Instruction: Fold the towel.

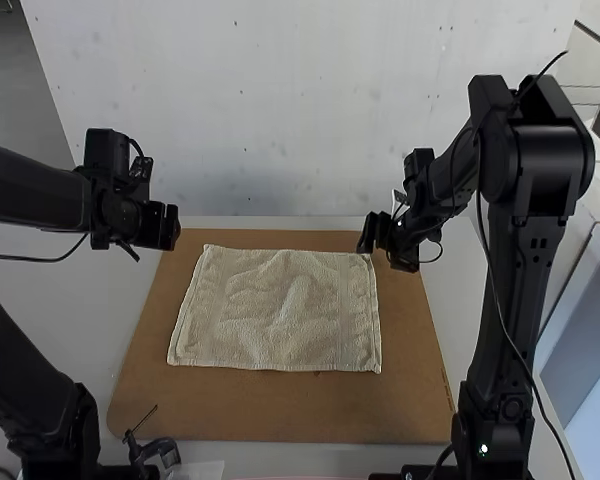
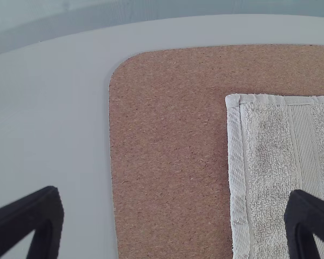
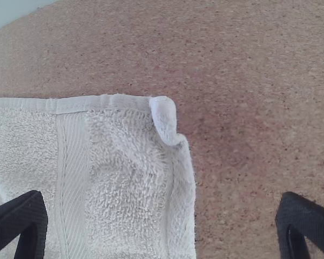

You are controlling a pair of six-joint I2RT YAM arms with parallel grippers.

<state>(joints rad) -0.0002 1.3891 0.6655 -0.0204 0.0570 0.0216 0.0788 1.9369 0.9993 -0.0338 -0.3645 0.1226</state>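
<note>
A cream towel (image 1: 280, 310) lies spread on a brown board, slightly rumpled in its middle. My left gripper (image 1: 170, 227) hangs beyond the board's far left, apart from the towel. My right gripper (image 1: 372, 238) is above the towel's far right corner. In the left wrist view, my left gripper (image 2: 175, 221) stands open, with board and the side edge of the towel (image 2: 275, 162) beneath. My right gripper (image 3: 162, 224) is open in the right wrist view, and between its fingers the towel (image 3: 124, 162) has a small turned-up corner. Nothing is held.
The brown board (image 1: 280, 410) reaches past the towel on all sides and lies on a white table (image 1: 75, 340). A small dark device with a thin rod (image 1: 155, 450) is at the near left edge. A pale wall rises behind the table.
</note>
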